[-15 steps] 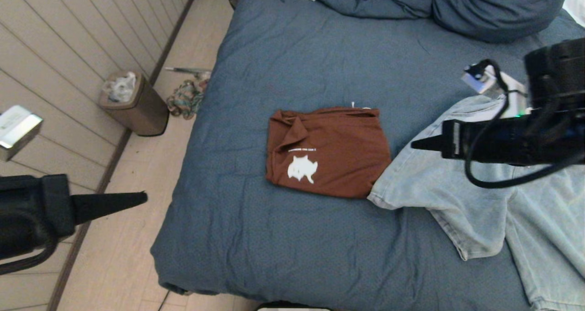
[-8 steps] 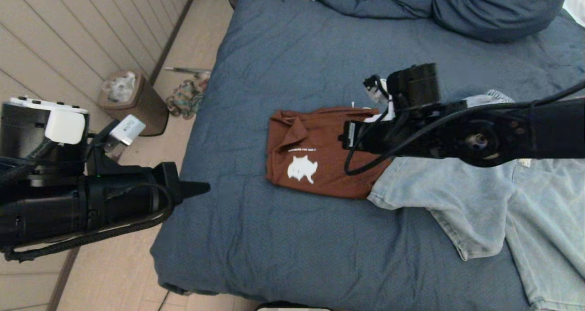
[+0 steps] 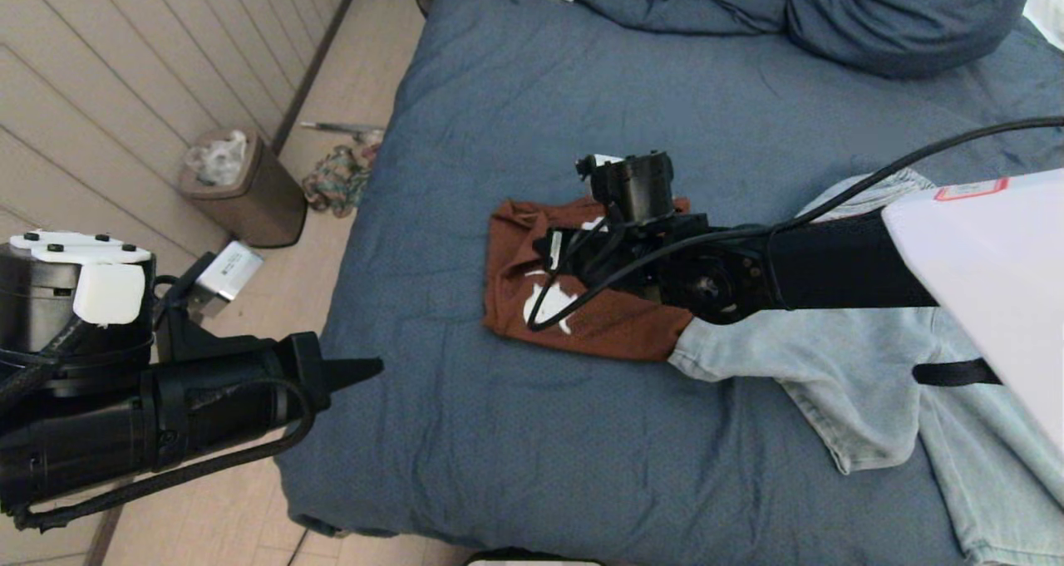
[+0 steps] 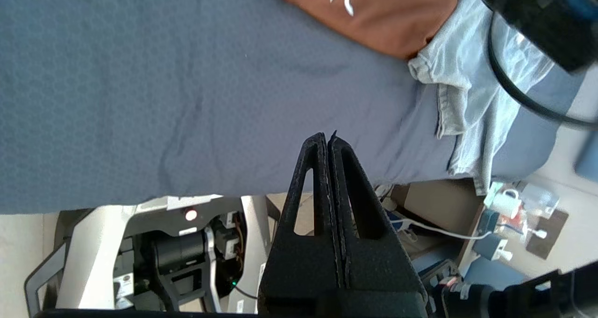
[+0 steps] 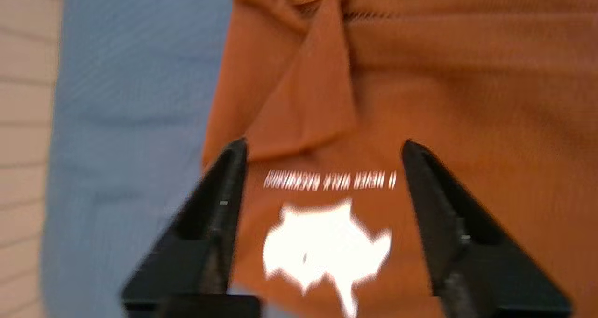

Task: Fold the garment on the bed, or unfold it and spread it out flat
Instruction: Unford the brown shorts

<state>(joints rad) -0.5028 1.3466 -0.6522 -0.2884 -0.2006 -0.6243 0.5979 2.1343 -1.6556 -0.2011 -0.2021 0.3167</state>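
Room: pale panelled wall and light plank floor beside the bed (image 3: 465, 433), which is covered in wrinkled slate-blue fabric.
Landmark: a folded rust-brown shirt (image 3: 615, 329) with a white print lies near the middle of the bed.
Duvet: bunched blue duvet (image 3: 831, 17) at the far end of the bed, well beyond the shirt.
Jeans: light blue denim garment (image 3: 873, 400) spread just right of the shirt, its edge touching the shirt's near right corner.
Bin: brown waste bin (image 3: 249, 188) on the floor, well to the left of the shirt, against the wall.
Right claw: right claw (image 5: 322, 150) hangs directly above the shirt, fingers (image 5: 224, 201) spread wide on either side of the white print and lettering, holding nothing.
Left claw: left claw (image 4: 327, 138) is pressed shut and empty, well to the left of the shirt, hovering at the bed's near left edge.
Right arm: reaches in from the right across the jeans to the shirt.
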